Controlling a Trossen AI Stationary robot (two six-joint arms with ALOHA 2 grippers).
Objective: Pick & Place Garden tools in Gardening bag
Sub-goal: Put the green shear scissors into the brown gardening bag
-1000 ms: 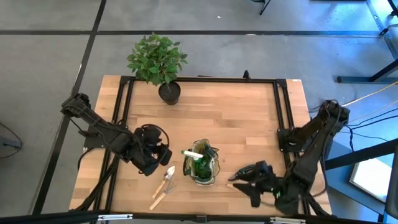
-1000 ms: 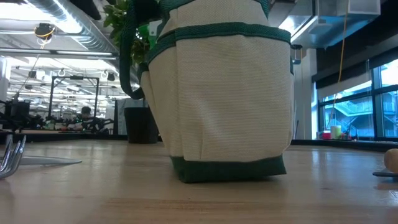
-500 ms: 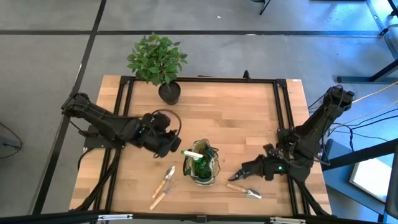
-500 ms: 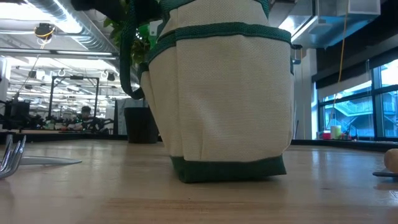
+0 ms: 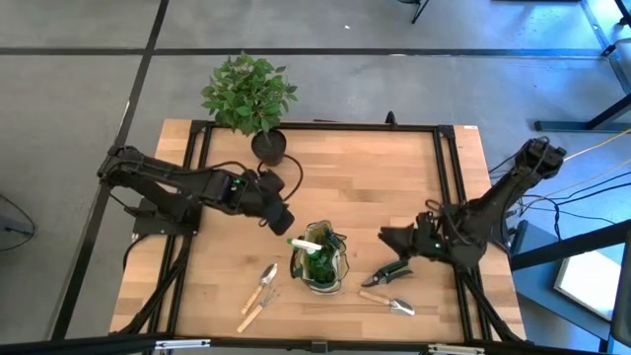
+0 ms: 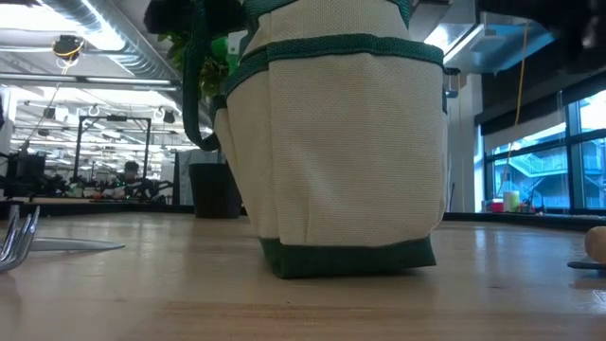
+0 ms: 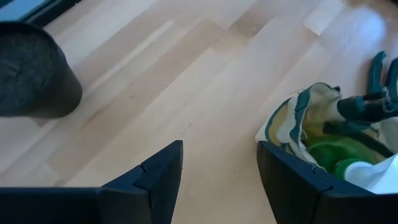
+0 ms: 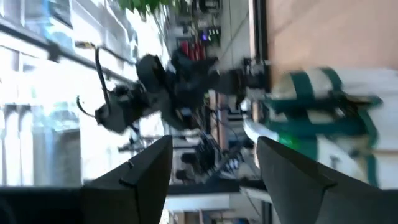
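A: Gardening bag (image 5: 320, 262) sits near the table's front edge, spray bottle (image 5: 308, 246) already in it. Left gripper (image 5: 279, 215) hangs just behind-left of the bag, jaws parted, empty. Right gripper (image 5: 390, 237) is right of the bag, also open, nothing held.

B: Risks?

A: Pruners (image 5: 396, 273) lie just right of the bag, trowel (image 5: 386, 303) right-front, two wooden-handled tools (image 5: 261, 294) left-front. A low pass could clip the bag's handles and tip it.
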